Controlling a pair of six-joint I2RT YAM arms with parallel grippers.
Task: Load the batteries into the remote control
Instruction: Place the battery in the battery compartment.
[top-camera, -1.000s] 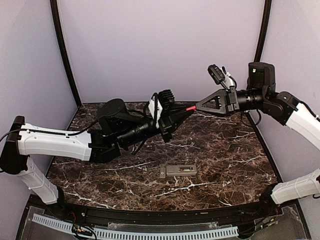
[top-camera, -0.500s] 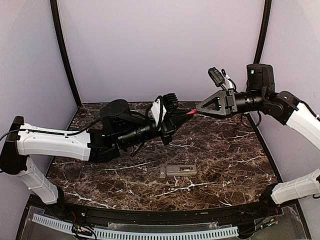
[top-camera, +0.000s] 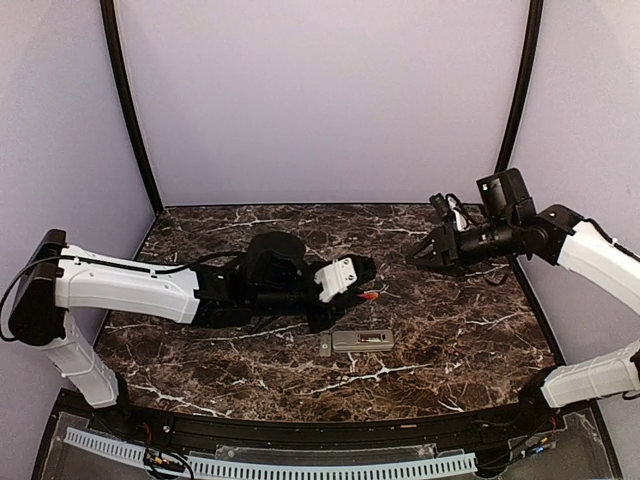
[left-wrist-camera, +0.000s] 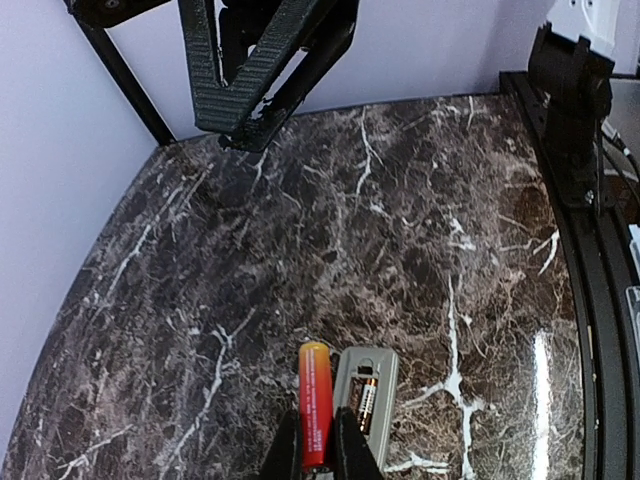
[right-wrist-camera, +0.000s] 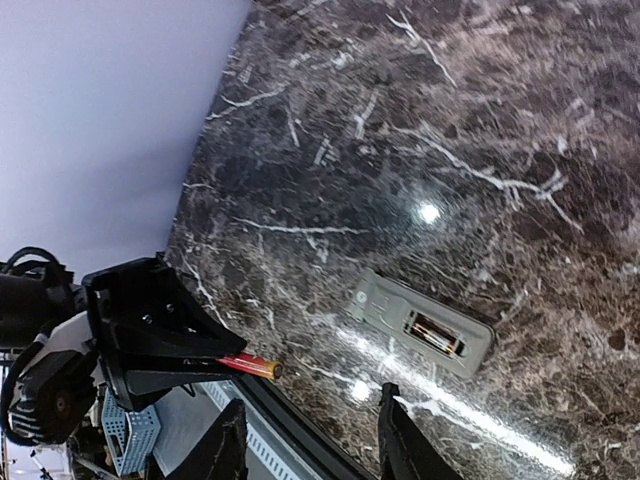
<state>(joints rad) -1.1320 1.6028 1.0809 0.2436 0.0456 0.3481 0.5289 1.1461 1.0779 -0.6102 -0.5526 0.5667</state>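
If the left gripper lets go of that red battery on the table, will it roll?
Probably: the battery is a smooth cylinder and the table looks flat and glossy. It looks rigid, but the left gripper holds only one end, so it could pivot if nudged.

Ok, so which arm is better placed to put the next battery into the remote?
Left. The left gripper is shut on a red battery close to the remote, whose recess faces up. The right gripper is open, empty and farther off.
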